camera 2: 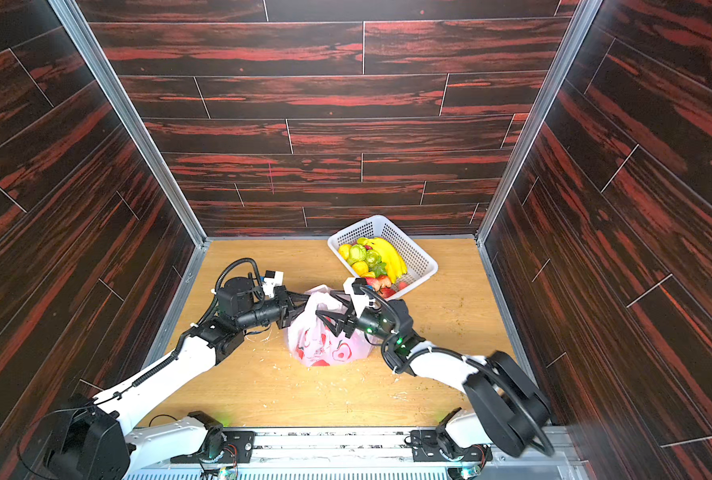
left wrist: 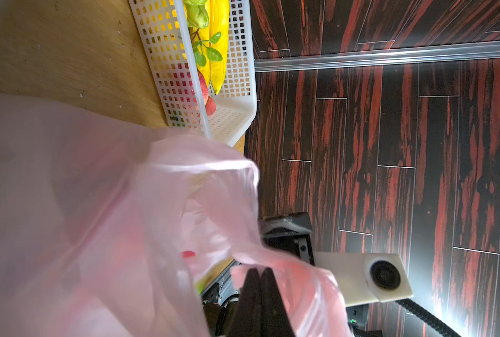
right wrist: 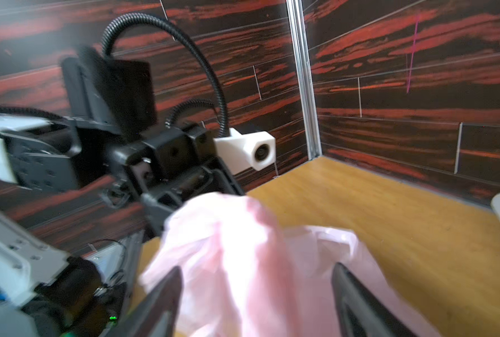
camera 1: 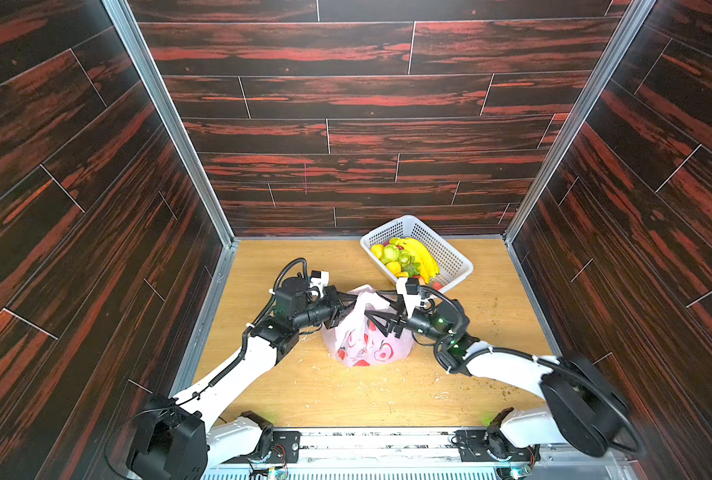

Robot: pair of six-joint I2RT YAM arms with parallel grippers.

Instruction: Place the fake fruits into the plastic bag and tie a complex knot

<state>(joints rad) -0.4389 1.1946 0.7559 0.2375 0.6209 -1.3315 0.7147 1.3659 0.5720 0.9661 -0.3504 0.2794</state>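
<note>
The plastic bag (camera 1: 366,347) stands on the wooden table (camera 1: 304,395) between the two arms. Near it, towards the back wall, is the white basket (camera 1: 449,259). The fruits (camera 1: 408,257) lie heaped in that basket: bananas, lemons, green ones and red ones. The left gripper (left wrist: 260,277) is closed tight, pinching the bag's upper edge. The right gripper (right wrist: 257,270) is spread wide, one finger on either side of the pink film, gripping nothing.

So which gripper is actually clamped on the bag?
The left gripper: its fingers are pressed together on the pink bag. The right gripper has its fingers wide apart, gripping nothing.
</note>
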